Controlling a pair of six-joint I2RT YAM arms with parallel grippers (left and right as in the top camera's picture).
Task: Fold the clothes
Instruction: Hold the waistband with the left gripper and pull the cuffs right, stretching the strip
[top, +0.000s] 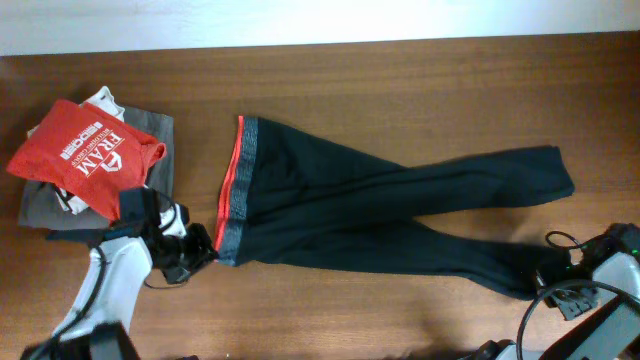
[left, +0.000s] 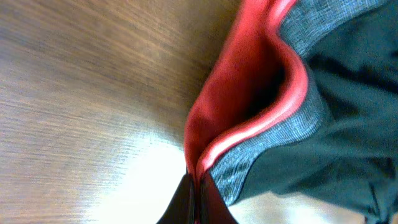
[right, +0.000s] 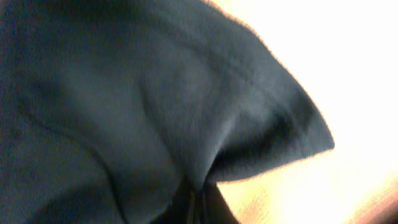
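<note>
The table (top: 400, 70) is plain brown wood, and I work on it with two arms. At the far left a red T-shirt (top: 85, 155) with white print lies on top of the grey folded garments (top: 165, 140); this pile is not my job. Just to the right of it is my left gripper (top: 200, 250). Its jaws are closed tight on the near corner of the grey waistband (top: 240, 180), where the orange-red lining (left: 249, 74) shows (my wrist camera sees the cloth pinched between the fingers).

From there the black leggings (top: 380, 200) lie flat across the middle of the table. The two legs run to the right and their ends are apart, one farther from me and one nearer. At the right, my right gripper (top: 545, 275) is also closed, on the end of the near leg, with dark cloth gathered down into the jaws.

I judge a few dangers. The fabric is thin and stretchy, so if my arms pull away from each other it can slide out of one grip. Maybe I hold only one layer, and then the other layer hangs down and the fold becomes crooked. The far leg is free and may drag behind. My left arm is near the pile and can push the T-shirt.
</note>
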